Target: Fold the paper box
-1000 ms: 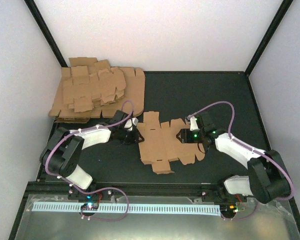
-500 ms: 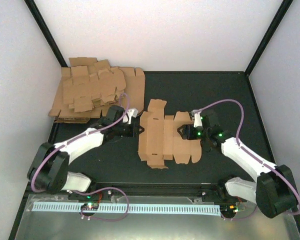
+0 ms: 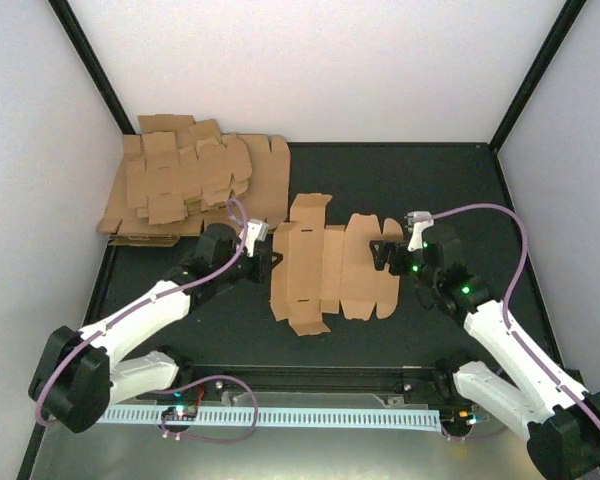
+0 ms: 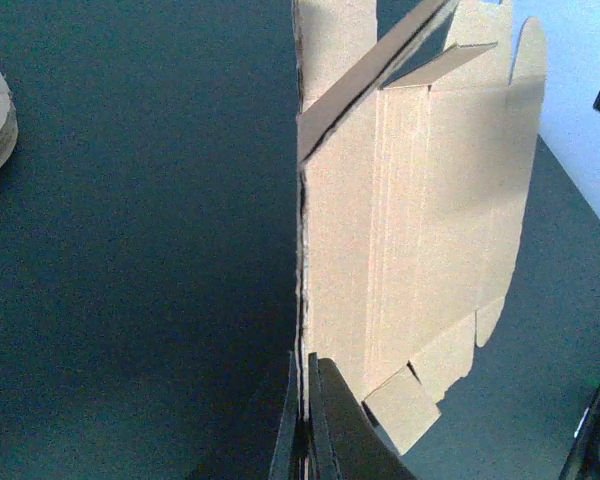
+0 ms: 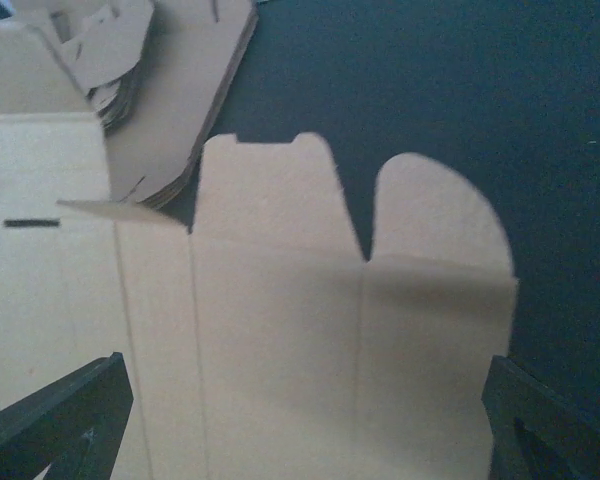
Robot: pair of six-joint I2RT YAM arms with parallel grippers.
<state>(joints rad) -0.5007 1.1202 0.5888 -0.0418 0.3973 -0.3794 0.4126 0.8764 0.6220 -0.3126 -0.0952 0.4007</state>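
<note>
The paper box (image 3: 332, 265) is a flat brown die-cut sheet with notched flaps, lying mid-table. My left gripper (image 3: 264, 262) is shut on its left edge, and that panel stands lifted off the mat. In the left wrist view the gripper (image 4: 306, 440) pinches the thin cardboard edge, and the sheet (image 4: 430, 200) spreads away to the right. My right gripper (image 3: 384, 256) hovers at the sheet's right side with its jaws open. In the right wrist view the gripper (image 5: 305, 430) straddles the sheet (image 5: 280, 300) with the fingers (image 5: 60, 425) far apart and nothing gripped.
A thick pile of brown cardboard sheets (image 3: 190, 185) lies at the back left, close behind the left arm; its corner shows in the right wrist view (image 5: 180, 80). White walls enclose the black mat (image 3: 430, 190) at the left, back and right.
The left gripper shut on the sheet's left edge and rose, raising that panel and shifting the sheet back. The right gripper opened wide and drew back to the right.
</note>
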